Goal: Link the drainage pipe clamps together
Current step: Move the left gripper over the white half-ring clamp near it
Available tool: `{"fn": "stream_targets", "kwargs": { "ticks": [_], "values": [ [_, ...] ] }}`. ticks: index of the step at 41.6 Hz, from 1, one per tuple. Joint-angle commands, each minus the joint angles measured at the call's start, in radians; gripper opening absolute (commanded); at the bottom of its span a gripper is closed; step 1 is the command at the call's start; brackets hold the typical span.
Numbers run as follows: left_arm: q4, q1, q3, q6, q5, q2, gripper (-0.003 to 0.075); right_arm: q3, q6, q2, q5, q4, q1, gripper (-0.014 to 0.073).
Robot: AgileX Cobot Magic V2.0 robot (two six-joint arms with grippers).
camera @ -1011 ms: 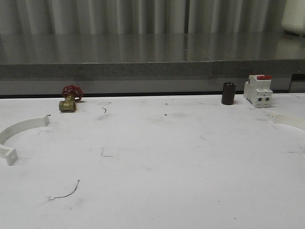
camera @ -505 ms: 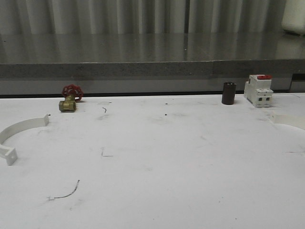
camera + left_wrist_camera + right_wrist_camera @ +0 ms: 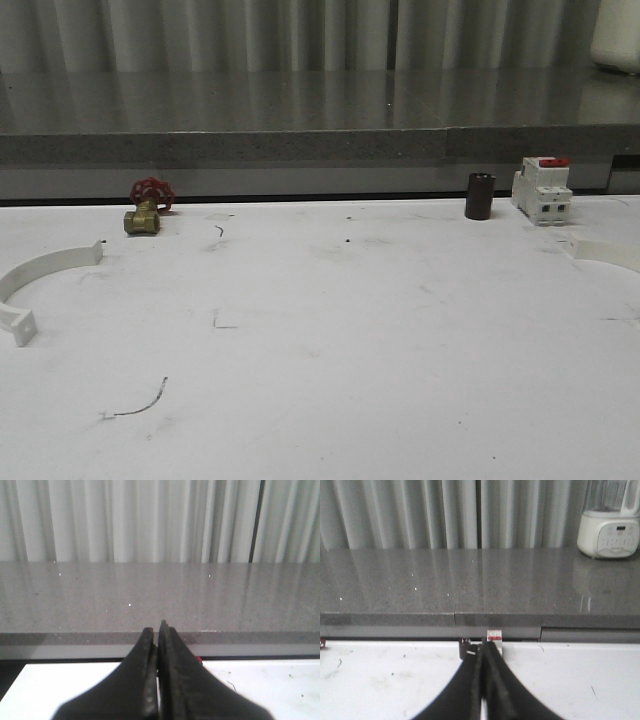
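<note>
1. The left hand [image 3: 158,630] hangs above the near left edge of the white tabletop [image 3: 330,330], its two dark fingers [image 3: 147,680] pressed together with nothing between them, pointing at the grey stone ledge [image 3: 150,600] and the pleated curtain behind it.
2. The left clamp half [image 3: 40,275] lies flat at the far left of the tabletop in the front view, its arc open toward the middle of the table, one tab end up near the brass valve and the other nearer the front. It does not appear in the left wrist view, so how it sits relative to that hand cannot be judged.
3. The brass valve with a red handwheel [image 3: 147,207] stands at the back of the tabletop, just beyond that half; a speck of red peeks out right beside the left hand's fingers in its wrist view.
4. The dark cylinder [image 3: 480,196] and the white-and-red breaker [image 3: 542,189] stand side by side at the back right.
5. The right clamp half [image 3: 606,251] lies at the right edge, partly cut off, just in front of the breaker and well apart from its mate.
6. The right hand [image 3: 484,647] is closed too, fingers together and empty, aimed straight at the breaker [image 3: 494,637], which shows just past its fingertips. A white appliance [image 3: 610,522] sits on the ledge beyond.
</note>
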Motion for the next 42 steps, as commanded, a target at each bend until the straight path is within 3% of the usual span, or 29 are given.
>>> {"fn": "stream_targets", "kwargs": {
  "ticks": [1,9,20,23,26,31,34,38,42],
  "values": [
    [-0.006,-0.001,-0.038,-0.004,-0.018,0.073,-0.0020,-0.050,-0.002,0.099,0.010,-0.014,-0.005,-0.0069],
    [-0.006,-0.001,-0.010,-0.004,0.031,0.185,-0.0020,-0.049,-0.002,0.260,0.117,-0.014,-0.005,-0.0069],
    [-0.006,-0.001,0.001,-0.004,0.035,0.274,-0.0020,-0.049,-0.005,0.387,0.133,-0.020,-0.005,-0.0060],
    [-0.006,-0.001,0.001,-0.004,0.035,0.294,-0.0020,-0.049,-0.009,0.407,0.134,-0.025,-0.005,-0.0004],
    [0.006,-0.001,0.001,-0.004,0.035,0.315,-0.0004,-0.049,-0.010,0.426,0.141,-0.026,-0.005,0.0125],
    [0.030,-0.001,0.001,-0.004,0.035,0.354,0.0130,-0.049,-0.010,0.455,0.141,-0.026,-0.005,0.0354],
    [0.038,-0.001,0.001,-0.004,0.031,0.378,0.0255,-0.049,-0.010,0.464,0.141,-0.025,-0.005,0.0429],
    [0.033,-0.001,0.001,-0.004,0.020,0.420,0.0411,-0.049,-0.010,0.464,0.141,-0.025,-0.005,0.0445],
    [0.000,-0.001,-0.022,-0.004,0.020,0.473,0.0451,-0.049,-0.010,0.464,0.141,-0.025,-0.005,0.0445]
  ]
}}
